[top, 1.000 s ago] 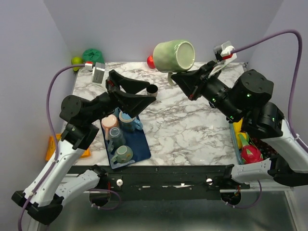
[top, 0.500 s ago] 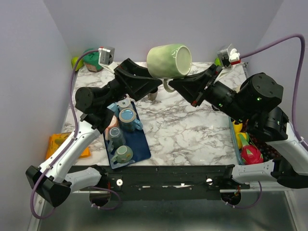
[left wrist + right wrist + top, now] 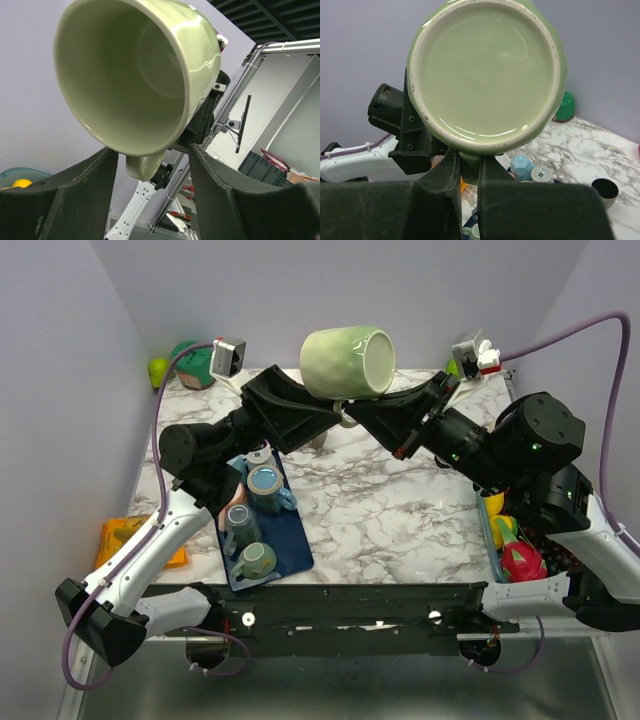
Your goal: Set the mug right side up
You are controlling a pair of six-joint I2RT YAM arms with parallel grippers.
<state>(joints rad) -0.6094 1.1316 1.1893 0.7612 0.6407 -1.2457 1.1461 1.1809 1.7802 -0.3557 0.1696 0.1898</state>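
Raised from over the blue tray (image 3: 292, 552) within the last second, the left pincer (image 3: 152, 155) is now set just beneath the green mug (image 3: 345, 362), which has itself been carried a little to the left. The mug is held high above the back of the marble bench (image 3: 400, 510), lying on its side, with its mouth turned toward the left arm and its base toward the right arm. It is gripped by the handle, on its underside, in the right pincer (image 3: 468, 160), whose fingers are pressed together on that handle. The left pincer's fingers (image 3: 75, 195) are seen well apart, narrower than a second ago, with the lower rim of the mug above the gap between them; whether the rim is touched cannot be told. Nothing is clamped by them. On the tray, at the near left of the bench, about six small cups (image 3: 262, 485) and mugs are grouped in two loose rows. A dark cup (image 3: 605, 189) is seen standing on the marble.
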